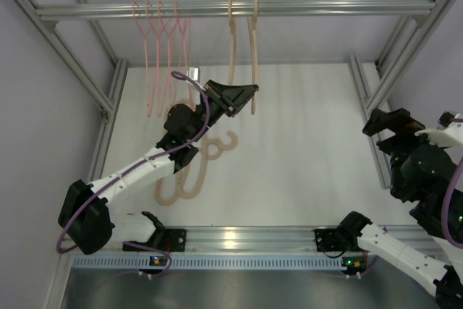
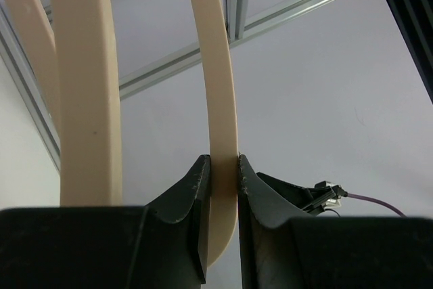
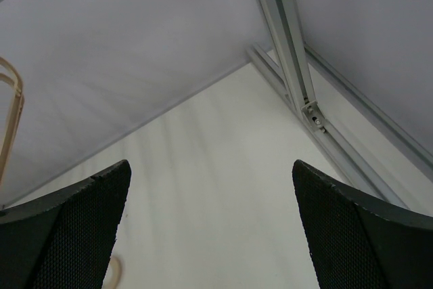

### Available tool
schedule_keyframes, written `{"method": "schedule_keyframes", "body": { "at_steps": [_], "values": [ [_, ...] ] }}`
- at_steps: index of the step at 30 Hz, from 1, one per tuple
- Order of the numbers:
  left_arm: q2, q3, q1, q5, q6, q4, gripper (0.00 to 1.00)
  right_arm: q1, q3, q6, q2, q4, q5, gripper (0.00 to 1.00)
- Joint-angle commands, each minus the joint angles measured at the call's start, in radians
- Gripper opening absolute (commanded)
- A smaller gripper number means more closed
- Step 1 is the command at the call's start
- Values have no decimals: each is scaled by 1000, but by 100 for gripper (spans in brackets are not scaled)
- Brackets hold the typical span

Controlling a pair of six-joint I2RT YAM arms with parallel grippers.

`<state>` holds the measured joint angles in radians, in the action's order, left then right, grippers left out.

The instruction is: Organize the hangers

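My left gripper (image 2: 223, 170) clamps the beige hanger (image 2: 215, 86) on the rail (image 1: 325, 8); right gripper (image 3: 210, 194) gapes. A sideways tug could unhook it.

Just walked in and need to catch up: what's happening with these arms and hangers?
The left gripper is shut on a beige hanger whose hook is up at the rail, right beside a second beige hanger hanging there. Several pink hangers hang farther left on the same rail. More loose beige hangers lie on the table below. The right gripper is open and empty, off to the side.
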<state>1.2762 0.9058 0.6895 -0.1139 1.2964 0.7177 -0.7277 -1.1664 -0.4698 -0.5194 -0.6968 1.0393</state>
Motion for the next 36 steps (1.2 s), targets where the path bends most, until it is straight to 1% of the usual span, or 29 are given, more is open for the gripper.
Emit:
{"method": "schedule_keyframes", "body": {
  "at_steps": [1, 5, 11, 13, 24, 36],
  "values": [
    [-38, -11, -13, 77, 24, 72, 0, 17, -3, -9, -19, -13, -13, 99],
    [-47, -27, -15, 103, 38, 63, 0, 17, -4, -15, -28, -12, -25, 100],
    [-49, -45, -15, 103, 67, 62, 0, 17, -4, -20, -30, -12, -27, 100],
    [-54, -57, -15, 140, 75, 60, 0, 17, -4, -18, -28, -13, -28, 99],
    [-81, -81, -15, 161, 73, 37, 0, 17, 4, -32, -37, -13, -44, 99],
    [-83, -120, -15, 163, 96, 52, 0, 17, 19, -50, -41, -13, -56, 99]
  ]
}}
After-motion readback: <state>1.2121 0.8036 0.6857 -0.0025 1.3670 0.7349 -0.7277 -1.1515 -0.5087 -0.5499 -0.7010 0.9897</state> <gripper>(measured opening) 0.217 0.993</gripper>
